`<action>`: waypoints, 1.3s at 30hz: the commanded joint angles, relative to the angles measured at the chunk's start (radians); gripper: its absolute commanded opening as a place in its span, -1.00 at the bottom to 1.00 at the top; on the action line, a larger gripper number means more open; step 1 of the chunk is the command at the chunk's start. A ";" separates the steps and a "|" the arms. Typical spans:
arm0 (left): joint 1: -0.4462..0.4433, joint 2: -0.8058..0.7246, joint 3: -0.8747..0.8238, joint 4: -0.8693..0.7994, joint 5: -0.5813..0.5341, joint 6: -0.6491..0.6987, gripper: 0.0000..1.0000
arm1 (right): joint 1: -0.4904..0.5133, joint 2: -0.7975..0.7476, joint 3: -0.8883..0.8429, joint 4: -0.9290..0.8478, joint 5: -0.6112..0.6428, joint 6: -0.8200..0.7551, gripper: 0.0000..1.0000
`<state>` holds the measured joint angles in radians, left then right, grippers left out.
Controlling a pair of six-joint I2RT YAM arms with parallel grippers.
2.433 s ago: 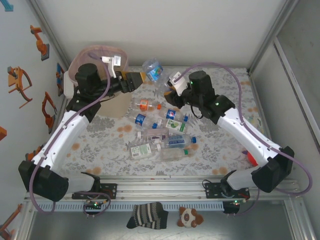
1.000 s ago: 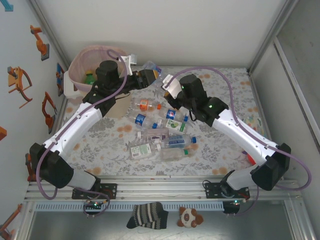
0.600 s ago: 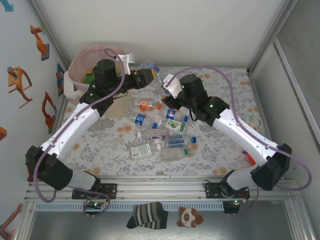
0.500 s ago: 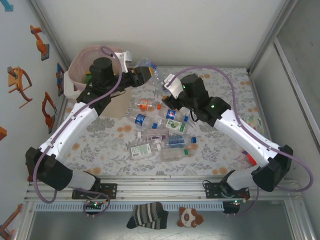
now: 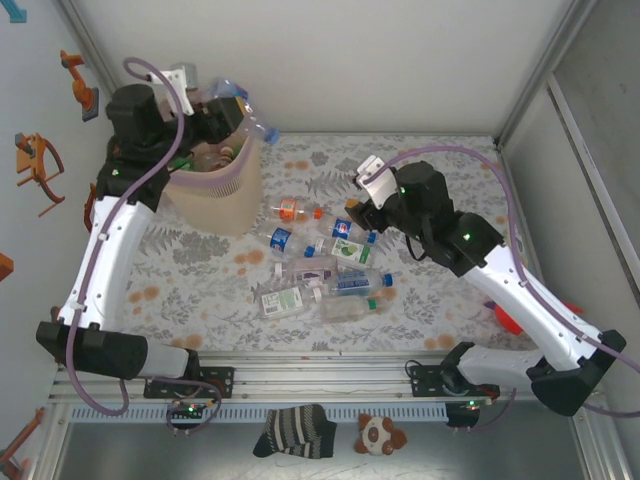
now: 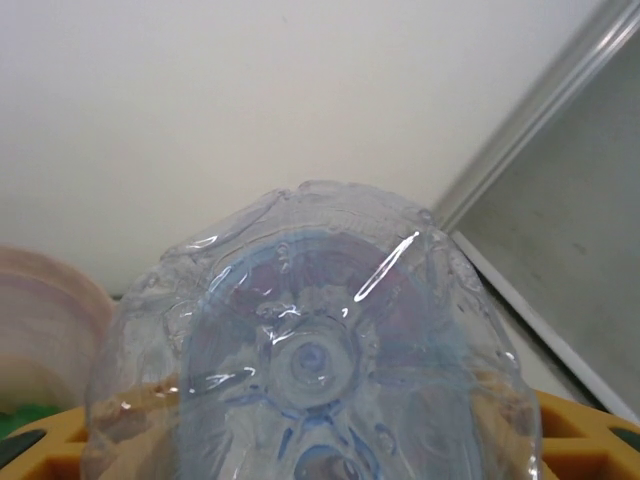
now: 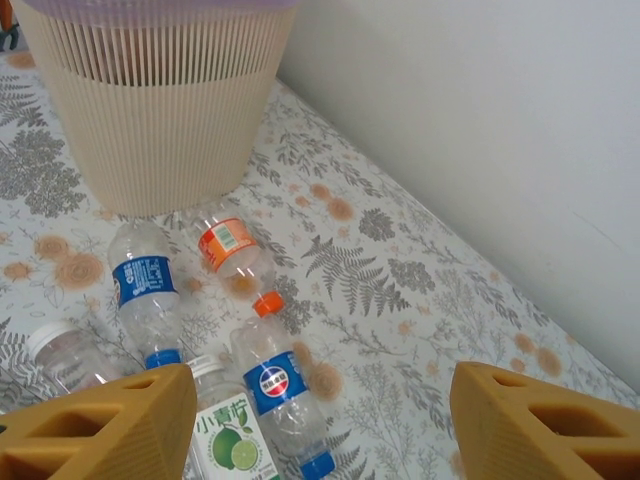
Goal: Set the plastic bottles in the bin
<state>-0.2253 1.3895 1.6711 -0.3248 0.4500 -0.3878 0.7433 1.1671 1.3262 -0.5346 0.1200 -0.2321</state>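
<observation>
My left gripper (image 5: 230, 108) is raised at the back left and is shut on a clear plastic bottle (image 5: 250, 122), held over the rim of the beige ribbed bin (image 5: 215, 195). In the left wrist view the bottle's base (image 6: 315, 360) sits between my yellow fingers (image 6: 50, 445), with the pink liner (image 6: 40, 300) to the left. My right gripper (image 5: 357, 207) hangs open over the table, holding nothing. Its fingers (image 7: 110, 430) frame several loose bottles: an orange-label one (image 7: 230, 250), a blue-label one (image 7: 145, 285), a blue-capped one (image 7: 280, 385) and a lime-label one (image 7: 225, 430). The bin (image 7: 160, 110) stands behind them.
More crushed bottles (image 5: 320, 275) lie in a cluster mid-table on the flowered cloth. A red object (image 5: 500, 317) lies at the right edge. A striped sock (image 5: 295, 430) and a plush toy (image 5: 378, 433) lie in front of the rail. Enclosure walls close in at the back and sides.
My left arm has swung up and left, carrying the bottle from the table's back middle to over the bin. My right gripper has opened and drawn back to the right.
</observation>
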 commanded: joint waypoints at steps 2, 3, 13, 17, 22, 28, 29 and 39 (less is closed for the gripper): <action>0.049 0.021 0.087 -0.170 -0.087 0.165 0.10 | 0.010 -0.018 -0.012 -0.041 0.033 0.014 0.34; 0.060 0.029 0.106 -0.198 -0.112 0.187 0.12 | 0.010 -0.019 -0.010 -0.043 0.035 0.014 0.34; 0.138 0.153 0.304 -0.486 -0.243 0.367 0.12 | 0.013 0.010 0.023 -0.078 0.049 0.002 0.33; 0.145 0.167 0.327 -0.566 -0.300 0.410 0.12 | 0.017 0.025 0.030 -0.072 0.045 0.004 0.33; 0.171 0.240 0.414 -0.707 -0.362 0.469 0.11 | 0.032 0.059 0.054 -0.108 0.055 0.002 0.32; 0.182 0.330 0.466 -0.791 -0.370 0.491 0.10 | 0.069 0.090 0.063 -0.142 0.099 -0.018 0.32; 0.182 0.343 0.466 -0.794 -0.375 0.491 0.10 | 0.077 0.098 0.065 -0.145 0.104 -0.017 0.31; 0.182 0.457 0.461 -0.810 -0.358 0.505 0.10 | 0.148 0.149 0.074 -0.156 0.171 -0.006 0.30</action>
<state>-0.0452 1.8324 2.1185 -1.0996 0.0757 0.0906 0.8822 1.3109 1.3720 -0.6807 0.2546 -0.2428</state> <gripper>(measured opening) 0.552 0.651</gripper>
